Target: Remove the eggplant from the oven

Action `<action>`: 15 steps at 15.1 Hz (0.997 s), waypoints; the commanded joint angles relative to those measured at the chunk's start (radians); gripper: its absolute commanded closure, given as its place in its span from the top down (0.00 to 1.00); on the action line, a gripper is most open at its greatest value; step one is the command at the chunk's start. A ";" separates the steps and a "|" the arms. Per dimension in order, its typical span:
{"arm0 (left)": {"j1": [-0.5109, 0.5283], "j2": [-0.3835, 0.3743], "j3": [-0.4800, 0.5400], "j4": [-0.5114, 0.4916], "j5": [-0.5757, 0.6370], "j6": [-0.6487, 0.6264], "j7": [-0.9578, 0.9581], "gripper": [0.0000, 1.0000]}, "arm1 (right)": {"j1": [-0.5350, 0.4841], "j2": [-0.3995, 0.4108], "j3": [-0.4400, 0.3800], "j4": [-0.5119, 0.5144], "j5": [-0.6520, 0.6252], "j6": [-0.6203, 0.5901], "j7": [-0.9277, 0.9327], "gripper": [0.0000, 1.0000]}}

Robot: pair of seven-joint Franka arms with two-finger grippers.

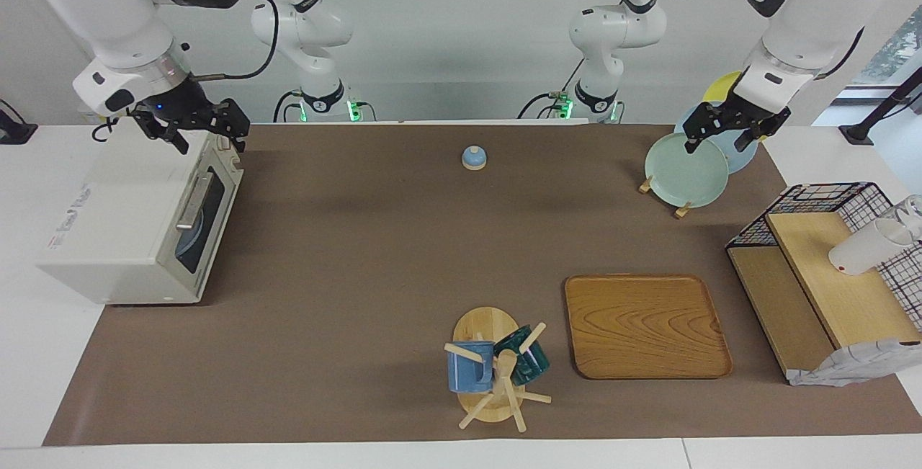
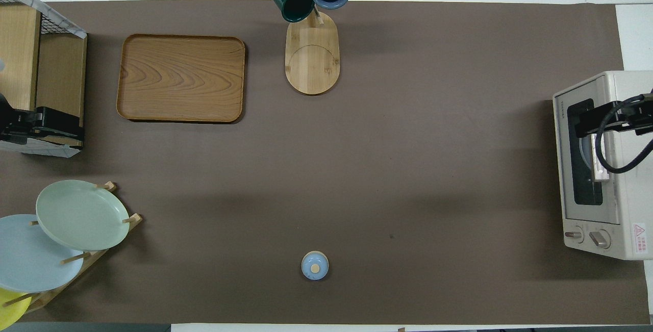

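Note:
The off-white oven (image 1: 122, 224) (image 2: 617, 169) stands at the right arm's end of the table. Its door is shut, with the silver handle (image 1: 193, 202) across the dark glass. A pale blue round shape shows dimly through the glass. The eggplant is hidden. My right gripper (image 1: 210, 141) (image 2: 586, 125) hangs open in the air above the oven's door-side top edge and holds nothing. My left gripper (image 1: 726, 139) (image 2: 51, 125) hangs open and empty at the left arm's end, raised over the plate rack and the wire shelf's corner.
A plate rack (image 1: 681, 208) holds green, blue and yellow plates. A black wire basket shelf (image 1: 821, 274) carries a white cup (image 1: 864, 246). A wooden tray (image 1: 645, 325) and a mug tree (image 1: 490, 368) sit farther from the robots. A small blue lid (image 1: 474, 158) lies at the robots' end of the table.

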 commanded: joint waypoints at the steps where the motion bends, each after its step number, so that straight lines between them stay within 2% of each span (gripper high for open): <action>1: 0.016 -0.005 -0.013 0.008 0.017 -0.012 0.008 1.00 | -0.010 -0.009 0.008 0.002 0.009 -0.019 0.020 1.00; 8: 0.016 -0.005 -0.013 0.008 0.017 -0.012 0.008 1.00 | -0.006 -0.014 0.009 0.000 -0.002 -0.012 -0.014 1.00; 9: 0.016 -0.005 -0.013 0.008 0.017 -0.014 0.008 1.00 | -0.006 -0.015 0.011 -0.006 -0.002 -0.007 -0.024 0.97; 10: 0.016 -0.005 -0.013 0.008 0.017 -0.014 0.008 1.00 | -0.006 -0.020 0.011 -0.021 -0.002 -0.004 -0.031 0.42; 11: 0.016 -0.005 -0.013 0.008 0.017 -0.014 0.008 1.00 | -0.006 -0.032 0.011 -0.039 -0.002 -0.003 -0.029 0.02; 15: 0.016 -0.005 -0.013 0.008 0.017 -0.012 0.008 1.00 | -0.009 -0.063 0.009 -0.131 0.001 0.109 -0.064 0.00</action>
